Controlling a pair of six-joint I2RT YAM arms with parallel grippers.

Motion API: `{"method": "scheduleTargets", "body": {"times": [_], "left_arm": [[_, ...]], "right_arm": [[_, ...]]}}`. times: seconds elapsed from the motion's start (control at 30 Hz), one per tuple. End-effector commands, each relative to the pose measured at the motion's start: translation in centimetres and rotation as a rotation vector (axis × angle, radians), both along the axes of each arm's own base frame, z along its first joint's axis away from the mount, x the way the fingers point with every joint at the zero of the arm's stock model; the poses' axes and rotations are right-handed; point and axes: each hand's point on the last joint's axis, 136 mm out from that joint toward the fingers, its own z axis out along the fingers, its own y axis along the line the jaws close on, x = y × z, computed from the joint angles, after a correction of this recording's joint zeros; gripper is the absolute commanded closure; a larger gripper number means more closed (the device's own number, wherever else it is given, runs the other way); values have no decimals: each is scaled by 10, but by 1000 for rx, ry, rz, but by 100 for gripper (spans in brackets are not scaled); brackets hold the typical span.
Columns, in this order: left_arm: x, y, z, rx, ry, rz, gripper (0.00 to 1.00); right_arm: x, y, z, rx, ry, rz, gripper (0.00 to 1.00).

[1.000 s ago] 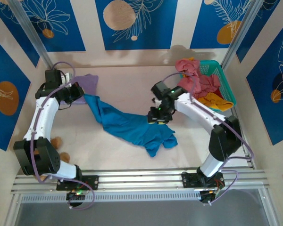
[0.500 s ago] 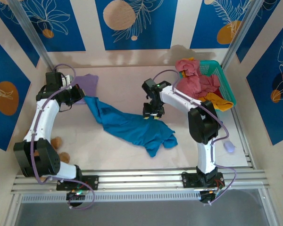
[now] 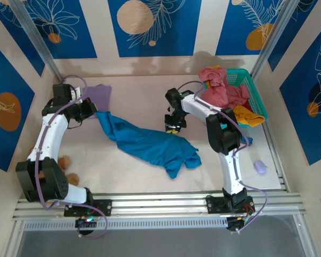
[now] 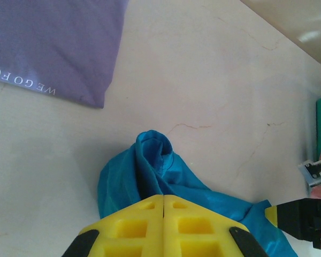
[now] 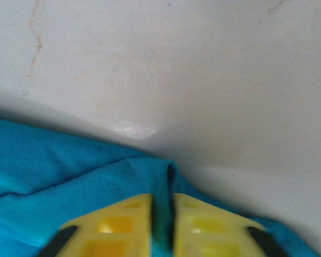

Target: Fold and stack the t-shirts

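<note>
Purple shirt (image 4: 53,48): white print (image 4: 22,80) reads "WE GO FO"; remainder cut off at frame edge. Left gripper (image 4: 163,199) clamps and right gripper (image 5: 161,206) is closing on the teal shirt (image 4: 150,160).

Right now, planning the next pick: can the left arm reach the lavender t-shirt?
Probably yes: the lavender t-shirt lies uncovered beside the left gripper, but that gripper is shut on the teal t-shirt and must release first.
</note>
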Motion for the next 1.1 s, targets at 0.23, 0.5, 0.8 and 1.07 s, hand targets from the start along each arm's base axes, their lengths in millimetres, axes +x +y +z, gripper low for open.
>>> {"method": "scheduleTargets", "body": {"times": [0.23,0.5,0.8,1.07], "left_arm": [[3,10,53,56,-98,-11,100],[1,49,200,126,-398,125,100],[-3,59,279,102,-576,194,100],[-5,48,204,60,-404,124,100]], "right_arm": [[9,-5,117,42,-262,16,100],[7,-78,311,123,-777,-141,100],[-28,-139,384,304,-914,-267,100],[-49,-113,285,304,-606,-209,100]]}}
